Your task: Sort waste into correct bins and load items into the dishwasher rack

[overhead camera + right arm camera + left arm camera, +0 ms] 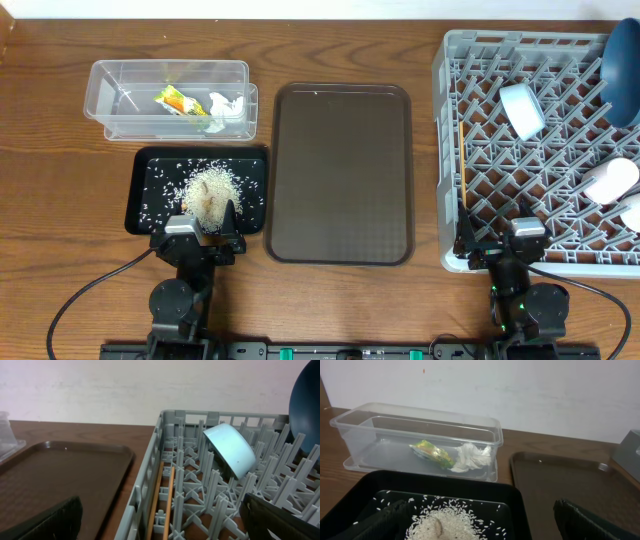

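Left gripper (204, 236): low in the overhead frame, at the near rim of the black tray (140, 190). Jaws stand wide apart with nothing between them.

Right gripper (500, 243): lower right of the overhead frame, at the near left corner of the grey rack (450, 100). Jaws wide apart, nothing held.

Black tray: holds white rice (210, 187), heaped in the middle, with loose grains scattered across the floor.

Clear tub (350, 422): just beyond the black tray, upper left of the overhead frame. It contains one snack wrapper (431, 453) in yellow, orange and green, and one crumpled tissue (472, 456) touching the wrapper's right end. The print on the wrapper is too small to read.

Brown tray (340, 170): centre of the overhead frame, between the black tray and the rack.

Grey rack, contents:
- chopsticks (162, 495), lying along the inside of the left wall;
- light blue bowl (231, 450), tilted on the pegs, upper middle;
- dark blue plate (622, 60), on edge at the upper right corner, partly cut off by the frame;
- two white cups (612, 180), at the right edge; their tints cannot be told apart.

Wooden table (60, 250): carries everything listed.
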Controlling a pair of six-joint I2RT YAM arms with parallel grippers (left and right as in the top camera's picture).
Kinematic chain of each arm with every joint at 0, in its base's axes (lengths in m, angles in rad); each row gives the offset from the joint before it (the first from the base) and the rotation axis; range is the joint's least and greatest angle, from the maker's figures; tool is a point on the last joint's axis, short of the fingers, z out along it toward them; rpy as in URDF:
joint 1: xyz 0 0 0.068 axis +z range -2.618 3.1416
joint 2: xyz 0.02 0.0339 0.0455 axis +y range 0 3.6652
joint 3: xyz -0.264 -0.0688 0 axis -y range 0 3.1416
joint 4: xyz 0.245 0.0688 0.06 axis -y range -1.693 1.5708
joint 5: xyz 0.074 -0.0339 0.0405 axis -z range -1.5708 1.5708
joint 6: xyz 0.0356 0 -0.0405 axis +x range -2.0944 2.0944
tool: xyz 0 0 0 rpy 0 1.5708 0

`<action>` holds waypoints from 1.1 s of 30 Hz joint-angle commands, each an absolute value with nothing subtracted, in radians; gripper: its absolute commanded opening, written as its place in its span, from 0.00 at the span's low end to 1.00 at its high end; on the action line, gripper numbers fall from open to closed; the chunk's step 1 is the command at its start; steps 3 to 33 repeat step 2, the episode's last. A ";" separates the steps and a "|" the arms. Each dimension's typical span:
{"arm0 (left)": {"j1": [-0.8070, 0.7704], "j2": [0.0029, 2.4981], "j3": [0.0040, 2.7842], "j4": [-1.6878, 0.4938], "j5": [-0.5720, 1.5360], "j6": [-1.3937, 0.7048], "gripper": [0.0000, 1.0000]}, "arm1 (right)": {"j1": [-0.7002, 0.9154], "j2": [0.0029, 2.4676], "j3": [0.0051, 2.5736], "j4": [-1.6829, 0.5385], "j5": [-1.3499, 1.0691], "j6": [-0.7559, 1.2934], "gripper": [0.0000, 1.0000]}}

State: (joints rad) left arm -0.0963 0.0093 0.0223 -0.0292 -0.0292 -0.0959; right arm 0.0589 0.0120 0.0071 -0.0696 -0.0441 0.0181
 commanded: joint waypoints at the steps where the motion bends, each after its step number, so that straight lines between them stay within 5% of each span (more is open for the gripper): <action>1: -0.097 0.004 0.004 -0.071 -0.035 -0.080 0.94 | 0.039 0.006 0.006 -0.074 -0.033 0.018 0.99; 33: -0.097 0.004 0.004 -0.071 -0.035 -0.079 0.94 | 0.039 0.006 0.006 -0.074 -0.034 0.018 0.99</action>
